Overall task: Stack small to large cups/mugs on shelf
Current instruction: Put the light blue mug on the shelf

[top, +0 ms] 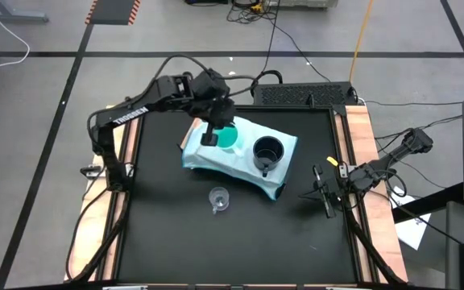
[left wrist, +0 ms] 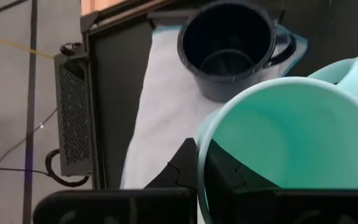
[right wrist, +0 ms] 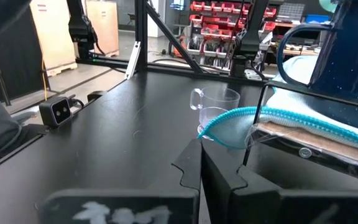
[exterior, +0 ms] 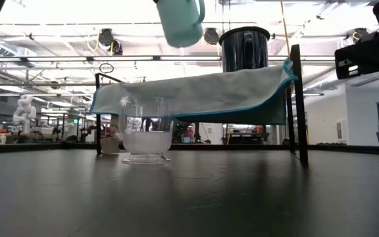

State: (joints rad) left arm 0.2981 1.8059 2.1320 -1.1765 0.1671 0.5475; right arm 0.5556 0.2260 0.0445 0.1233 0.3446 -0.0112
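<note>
Three cups: the left gripper (top: pixel 210 135) grips one teal mug (top: pixel 227 135) by its rim above the shelf (top: pixel 208 158); one black mug (top: pixel 267 151) stands on the shelf; one glass cup (top: pixel 219 198) sits on the table (top: pixel 167 234) before the shelf's front edge. The right gripper (top: pixel 322 193) waits closed near the table's right edge.

text: "TROSSEN"; on: left arm (top: pixel 132 116) link; white letters; high view

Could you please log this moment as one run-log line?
left gripper: holds teal mug above shelf | black mug: on shelf | glass cup: on table | right gripper: idle
</note>
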